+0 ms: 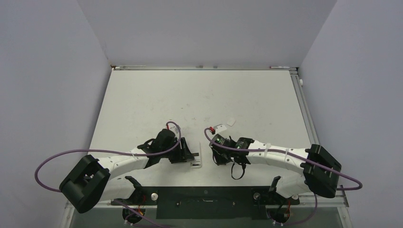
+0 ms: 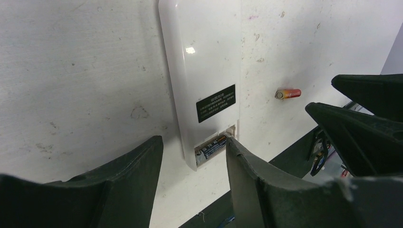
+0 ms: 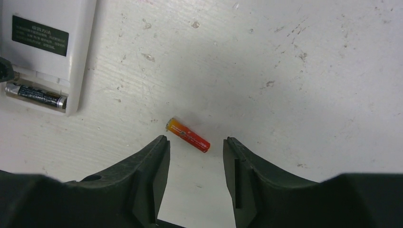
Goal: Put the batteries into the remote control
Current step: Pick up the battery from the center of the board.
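The white remote control (image 2: 202, 61) lies plain face up on the table, with a black label. The compartment at its near end is open and holds one dark battery with a silver end (image 2: 212, 148). My left gripper (image 2: 195, 140) is open and empty, its fingers either side of that end, and the right fingertip (image 2: 234, 145) is at the compartment's corner. A red battery (image 3: 188, 135) lies loose on the table to the right of the remote (image 3: 47, 52). My right gripper (image 3: 196, 142) is open and empty, and its fingertips sit just short of that battery, one on each side.
A small flat white piece (image 1: 230, 122) lies on the table beyond the right gripper (image 1: 215, 153). The left gripper (image 1: 189, 156) and the remote (image 1: 196, 154) sit close to the table's near edge, by the black base plate (image 1: 204, 199). Grey walls enclose the table.
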You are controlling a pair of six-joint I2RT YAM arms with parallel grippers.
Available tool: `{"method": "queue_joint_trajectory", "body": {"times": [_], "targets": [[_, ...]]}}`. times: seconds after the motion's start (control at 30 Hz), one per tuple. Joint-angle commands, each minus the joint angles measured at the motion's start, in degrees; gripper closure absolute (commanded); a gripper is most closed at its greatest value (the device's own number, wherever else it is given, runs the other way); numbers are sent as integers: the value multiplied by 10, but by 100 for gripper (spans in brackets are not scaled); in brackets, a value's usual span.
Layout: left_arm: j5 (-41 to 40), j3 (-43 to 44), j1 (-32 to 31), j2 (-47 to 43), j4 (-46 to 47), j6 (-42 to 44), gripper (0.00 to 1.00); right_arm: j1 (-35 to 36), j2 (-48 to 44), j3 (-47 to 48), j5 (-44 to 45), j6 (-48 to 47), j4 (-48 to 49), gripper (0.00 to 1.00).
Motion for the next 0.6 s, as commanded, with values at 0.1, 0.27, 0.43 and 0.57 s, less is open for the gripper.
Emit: {"method": "queue_joint_trajectory", "body": {"times": [0.1,0.27,0.43,0.57], "targets": [[1,-14,-9,3,-29,9,50,-14,27,-11,-84,-67,26,55],[4,-19,-9,3,-25,7,50,-29,39,-28,-107,-74,43,55],[3,-22,-10,4,-23,6,50,-53,43,-46,-112,-80,56,55],[4,-24,-11,5,-20,4,50,-56,47,-50,-127,-88,69,55]]}}
